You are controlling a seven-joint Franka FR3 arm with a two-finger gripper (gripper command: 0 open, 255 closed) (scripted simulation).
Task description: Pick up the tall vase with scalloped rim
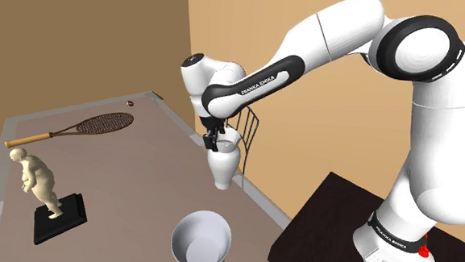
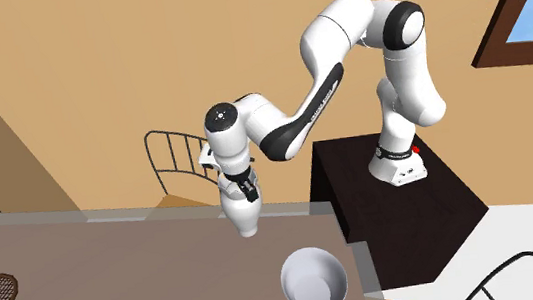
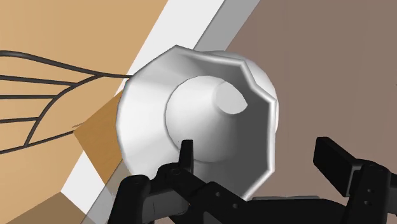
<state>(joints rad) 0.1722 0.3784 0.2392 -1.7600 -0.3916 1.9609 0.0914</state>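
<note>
In shoulder view, L to R: beige figurine [image 1: 39, 178] on a black base [image 1: 59, 221] w/ a racket [image 1: 86, 128] lying beyond it, a white bowl [image 1: 201, 240] at the near end of the grey-brown surface [image 1: 132, 178], then the white scalloped-rim vase [image 1: 223, 170], upright, close to the surface's edge on the stand [image 1: 331, 227] side, right under the gripper [image 1: 213, 140]. Gripper is open: in wrist view one finger sits over the vase mouth, the other outside the rim, vase wall btwn them, not clasped. Can't tell if the vase's foot touches the surface.
</note>
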